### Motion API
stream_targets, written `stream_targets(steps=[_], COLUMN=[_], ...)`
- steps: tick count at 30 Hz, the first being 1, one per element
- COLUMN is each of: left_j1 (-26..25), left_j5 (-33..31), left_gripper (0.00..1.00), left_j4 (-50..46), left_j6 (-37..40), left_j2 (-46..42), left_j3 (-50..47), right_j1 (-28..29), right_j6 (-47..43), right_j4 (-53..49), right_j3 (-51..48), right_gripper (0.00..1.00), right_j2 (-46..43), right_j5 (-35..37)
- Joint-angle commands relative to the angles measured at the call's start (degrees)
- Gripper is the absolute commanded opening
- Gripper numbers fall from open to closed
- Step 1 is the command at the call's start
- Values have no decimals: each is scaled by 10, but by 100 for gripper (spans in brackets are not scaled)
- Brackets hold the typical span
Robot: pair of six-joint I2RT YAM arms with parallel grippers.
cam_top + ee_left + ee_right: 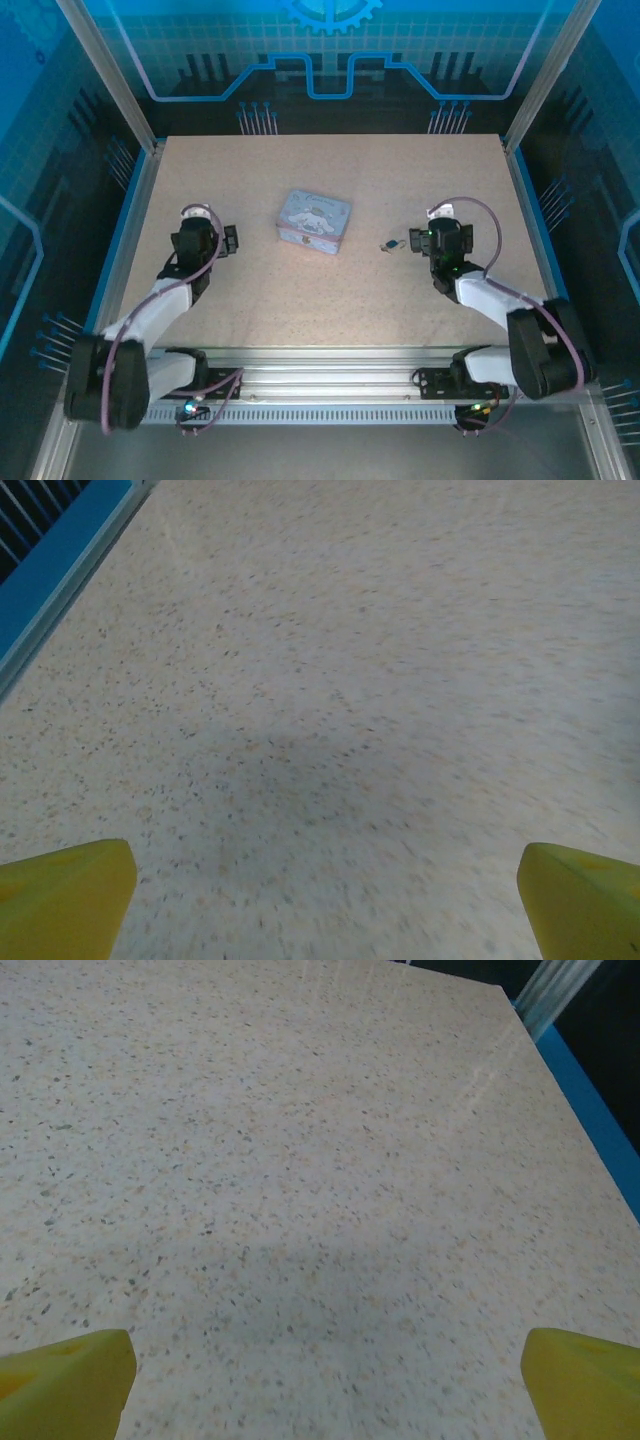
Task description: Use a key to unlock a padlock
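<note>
Just left of the right gripper (322, 1385), on the speckled table (330, 300), the padlock (387, 245) and the key (398, 241) lie together as one tiny dark cluster, too small to tell whether they touch. The cluster sits between that gripper and the pale-blue cartoon-printed tin (314, 221), near but apart from both. The right gripper hovers low over bare tabletop, its yellow fingertips (62, 1385) spread wide with nothing between them. The left gripper (322, 898) is likewise fully spread and holds nothing, its yellow fingertips (65, 895) framing bare table, with the tin off to its right and the padlock well beyond that.
</note>
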Motion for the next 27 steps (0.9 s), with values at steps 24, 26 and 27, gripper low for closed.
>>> stream_targets(steps=[24, 26, 27], left_j1=[3, -6, -6], left_j5=[41, 49, 49], left_gripper=[99, 99, 99], left_j4=[439, 452, 452], left_j6=[40, 51, 52], left_j2=[203, 205, 205], left_j3=[-73, -78, -78], right_j1=[-89, -89, -89], right_j6=[-13, -13, -13], right_j4=[233, 234, 235], right_j3=[-34, -35, -35], right_gripper=[100, 100, 100], right_j2=[106, 105, 105], right_j5=[-210, -211, -212])
